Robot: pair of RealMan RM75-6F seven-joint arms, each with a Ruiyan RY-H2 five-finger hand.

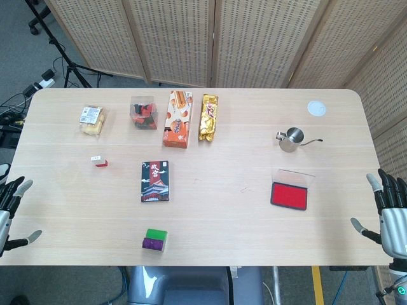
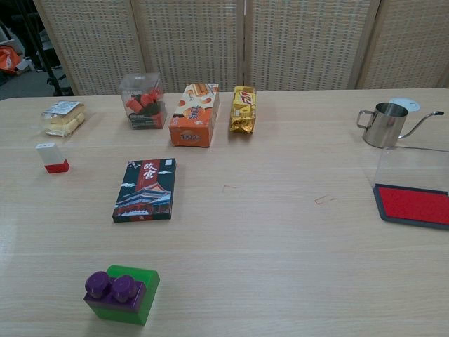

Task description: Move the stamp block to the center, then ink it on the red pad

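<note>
I see the stamp in the left-middle of the head view, a small white block with a red base, standing upright and alone on the table. My left hand sits at the lower-left edge of that frame, fingers spread, holding nothing; the stamp lies up and to the right of it, clearly apart. My right hand is at the lower-right edge, also spread and empty, with the whole table between it and the stamp. So I judge the left hand is the one to reach. The stamp's long axis points straight up, which suggests a pinch across its sides. The pad lies open in the right-middle of the frame, near my right hand and well apart from the stamp. The chest view shows neither hand
</note>
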